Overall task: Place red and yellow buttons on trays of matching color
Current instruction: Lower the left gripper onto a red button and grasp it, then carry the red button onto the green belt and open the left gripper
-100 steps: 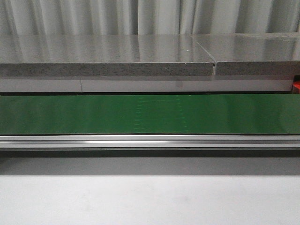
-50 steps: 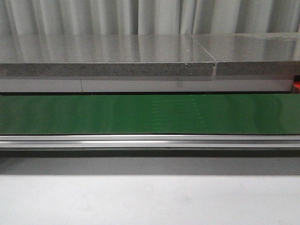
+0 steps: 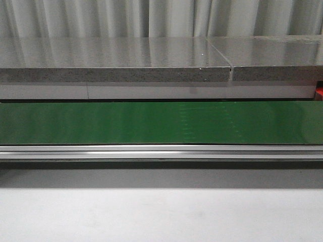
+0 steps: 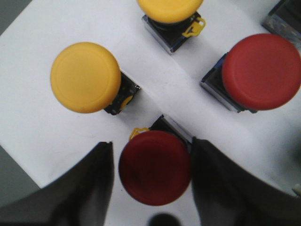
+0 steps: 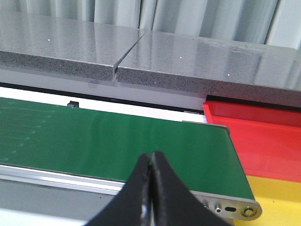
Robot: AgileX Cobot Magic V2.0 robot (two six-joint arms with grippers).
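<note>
In the left wrist view, a dark red button [image 4: 155,167] stands between the fingers of my left gripper [image 4: 152,145]. The jaws are open, with a visible gap on one side of the cap. Beyond it on the white surface [image 4: 42,136] stand a brighter red button [image 4: 261,70] and two yellow buttons [image 4: 85,76] [image 4: 169,9]. In the right wrist view, my right gripper [image 5: 151,157] is shut and empty over the near rail of the green belt [image 5: 108,141]. The red tray [image 5: 263,136] and the yellow tray [image 5: 277,193] lie past the belt's end. Neither gripper shows in the front view.
A grey stone counter [image 3: 116,60] runs behind the green belt [image 3: 161,122], with an aluminium rail [image 3: 161,151] along the belt's near edge. A further button housing [image 4: 284,19] shows at the edge of the left wrist view.
Faint marks on the green belt have drifted to the right across the front view. Nothing else there differs.
</note>
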